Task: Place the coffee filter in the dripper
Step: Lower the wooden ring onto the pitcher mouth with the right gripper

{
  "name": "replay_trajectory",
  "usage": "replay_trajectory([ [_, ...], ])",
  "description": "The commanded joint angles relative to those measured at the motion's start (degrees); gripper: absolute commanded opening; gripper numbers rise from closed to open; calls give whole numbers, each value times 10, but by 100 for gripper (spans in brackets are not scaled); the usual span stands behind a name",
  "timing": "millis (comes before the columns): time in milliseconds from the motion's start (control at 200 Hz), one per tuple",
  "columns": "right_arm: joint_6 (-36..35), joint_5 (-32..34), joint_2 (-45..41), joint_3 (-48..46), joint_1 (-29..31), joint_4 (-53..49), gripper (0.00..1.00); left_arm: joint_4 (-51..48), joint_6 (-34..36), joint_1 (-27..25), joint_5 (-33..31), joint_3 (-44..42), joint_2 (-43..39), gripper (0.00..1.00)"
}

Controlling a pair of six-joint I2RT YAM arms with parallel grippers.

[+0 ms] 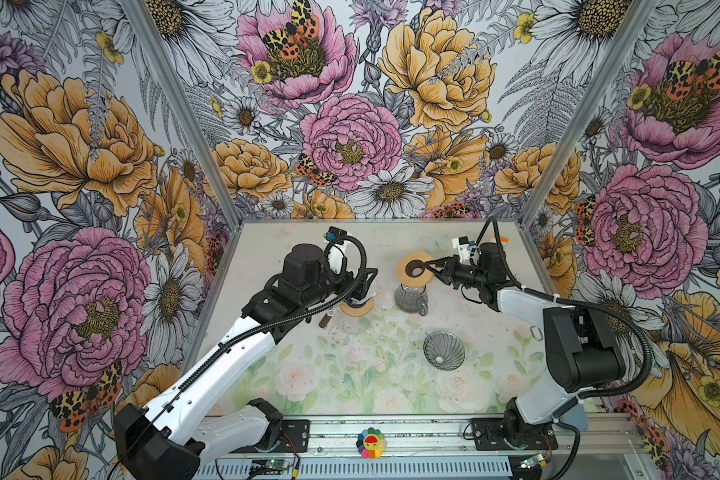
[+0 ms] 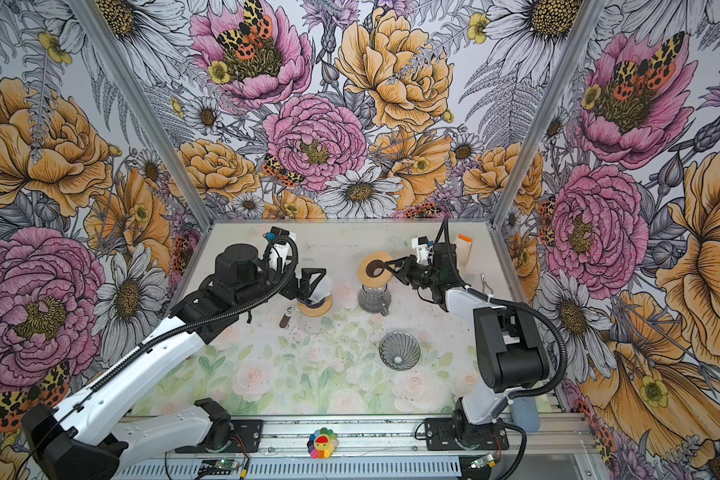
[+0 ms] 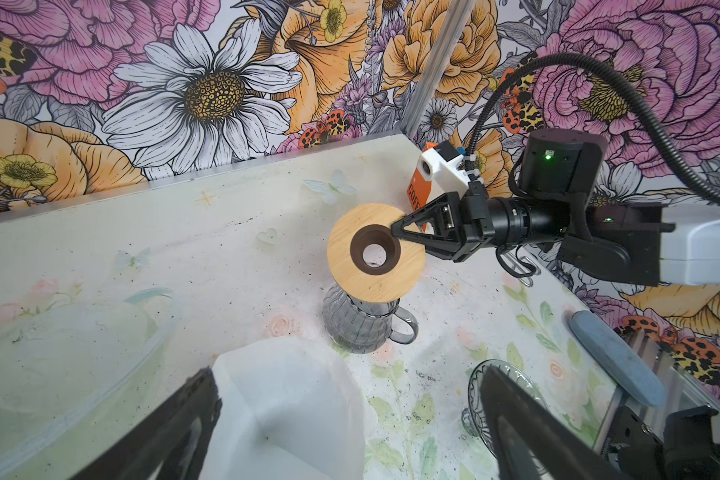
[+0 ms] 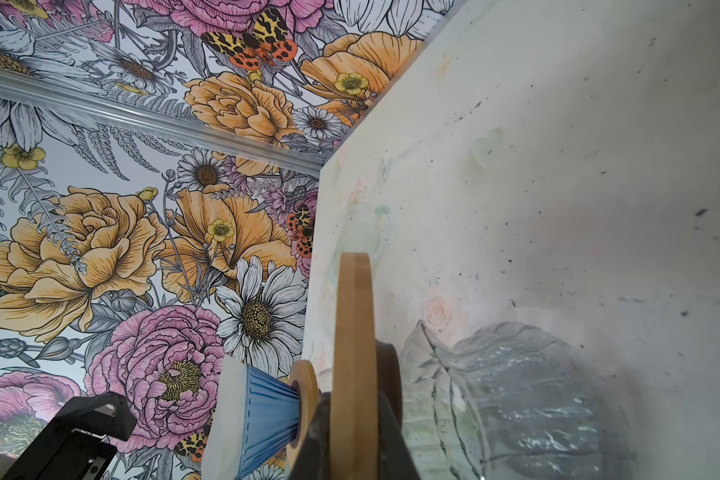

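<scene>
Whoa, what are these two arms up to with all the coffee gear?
The left pincer hangs open over a blue dripper, and a white paper filter sits inside it. The right pincer is shut on the edge of a wooden ring, holding it over a grey glass jug; whether the ring touches the jug is unclear. A second ribbed glass dripper sits apart, untouched.
</scene>
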Motion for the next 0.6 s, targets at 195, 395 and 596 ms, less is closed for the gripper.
replay_trajectory([
  [195, 8, -11, 25, 10, 4, 42, 0, -4, -5, 4, 2, -2, 2, 99],
  [395, 15, -13, 39, 5, 4, 51, 1, -6, -5, 4, 1, -2, -1, 99],
  [596, 15, -10, 42, 2, 3, 48, 8, -8, -5, 4, 0, -5, -4, 99],
])
